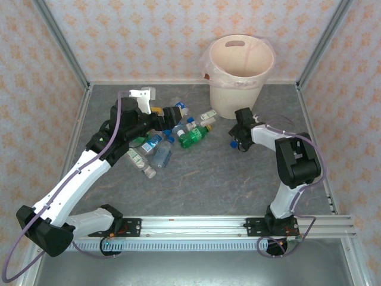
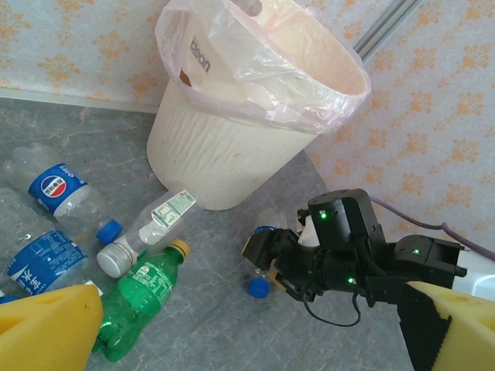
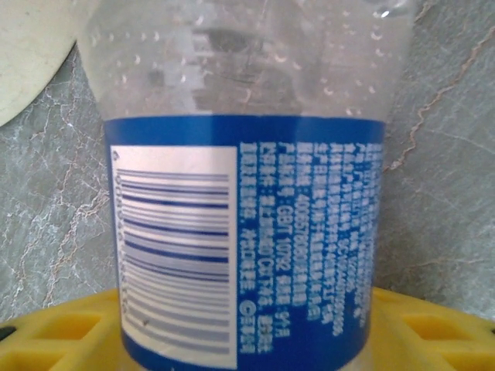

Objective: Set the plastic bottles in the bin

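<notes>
**Item 1.** Cream-white round plastic bin [image 1: 238,98] with thin clear bag liner [image 2: 255,85]. It stands upright at the far middle of the grey marbled table [image 1: 208,179], mouth open upward, so a bottle can be let fall in from above.

**Item 2.** Heap of small plastic bottles [image 1: 156,148], mostly clear with blue caps and labels. They lie on their sides left of centre, touching and overlapping. A green plastic bottle with a yellow cap [image 1: 195,136] lies at the heap's right edge. All rest on the table, none lifted.

**Item 3.** Clear plastic bottle with a blue label and blue cap [image 3: 247,232]. It lies apart from the heap, in front of the bin and slightly right, between the yellow fingers of the right gripper [image 1: 240,142]. The fingers stand either side of the label, and whether they press on it or merely bracket it cannot be told. Probably taken singly because the bin is close by, so the carry is short.

**Item 4.** Left gripper [image 1: 168,114]. Its jaws are spread wide and hold nothing, poised high above the table – pointing nearly level, not lined up for a bottle.

**Status.** Judged early, most bottles yet to go in
</notes>
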Robot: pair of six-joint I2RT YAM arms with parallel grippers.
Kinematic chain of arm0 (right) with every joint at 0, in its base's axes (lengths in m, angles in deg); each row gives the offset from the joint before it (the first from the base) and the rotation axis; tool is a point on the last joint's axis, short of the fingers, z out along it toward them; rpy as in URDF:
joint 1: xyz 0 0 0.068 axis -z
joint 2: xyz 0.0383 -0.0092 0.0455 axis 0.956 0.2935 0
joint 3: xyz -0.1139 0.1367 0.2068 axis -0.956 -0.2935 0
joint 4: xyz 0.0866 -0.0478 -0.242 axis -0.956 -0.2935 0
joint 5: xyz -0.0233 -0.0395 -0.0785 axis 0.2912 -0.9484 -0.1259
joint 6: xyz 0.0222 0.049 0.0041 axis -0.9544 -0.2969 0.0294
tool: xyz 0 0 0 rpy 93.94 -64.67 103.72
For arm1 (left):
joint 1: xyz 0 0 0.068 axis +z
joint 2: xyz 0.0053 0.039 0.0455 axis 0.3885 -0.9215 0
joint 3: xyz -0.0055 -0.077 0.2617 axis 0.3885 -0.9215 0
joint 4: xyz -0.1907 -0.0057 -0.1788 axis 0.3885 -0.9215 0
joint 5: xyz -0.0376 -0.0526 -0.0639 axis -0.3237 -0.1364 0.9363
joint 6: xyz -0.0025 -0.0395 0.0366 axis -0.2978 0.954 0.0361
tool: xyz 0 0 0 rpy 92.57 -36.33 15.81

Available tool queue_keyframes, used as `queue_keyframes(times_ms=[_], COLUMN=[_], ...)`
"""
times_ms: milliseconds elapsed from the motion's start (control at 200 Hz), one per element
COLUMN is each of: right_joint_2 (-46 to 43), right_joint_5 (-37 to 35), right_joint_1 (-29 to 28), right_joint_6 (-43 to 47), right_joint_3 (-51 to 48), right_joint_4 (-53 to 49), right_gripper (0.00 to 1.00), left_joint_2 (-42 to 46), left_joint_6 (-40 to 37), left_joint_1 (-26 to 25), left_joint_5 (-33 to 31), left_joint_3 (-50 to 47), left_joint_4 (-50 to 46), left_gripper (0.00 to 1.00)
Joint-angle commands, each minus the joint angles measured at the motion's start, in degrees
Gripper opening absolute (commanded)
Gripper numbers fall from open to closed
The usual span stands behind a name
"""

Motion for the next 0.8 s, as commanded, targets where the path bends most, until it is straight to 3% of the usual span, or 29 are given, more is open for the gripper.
queue_keyframes(times_ms=[0, 461, 796], right_joint_2=[-3.2, -19.4, -28.8], right_joint_5=[-4.9, -10.8, -14.6], right_joint_1=[0.8, 0.5, -0.1], right_joint_6=[1.1, 4.8, 9.5], right_joint_3=[-1.2, -3.1, 6.2], right_joint_4=[1.5, -5.6, -14.3], right_gripper=[0.64, 0.59, 0.58], left_joint_2=[-0.9, -3.5, -2.6], left_joint_6=[0.0, 0.2, 2.7], left_joint_1=[0.5, 0.5, 0.6], left_joint_5=[-0.3, 1.1, -6.7], left_joint_3=[1.4, 1.5, -0.3], left_joint_4=[0.9, 4.4, 8.1], left_gripper=[0.99, 0.99, 0.99])
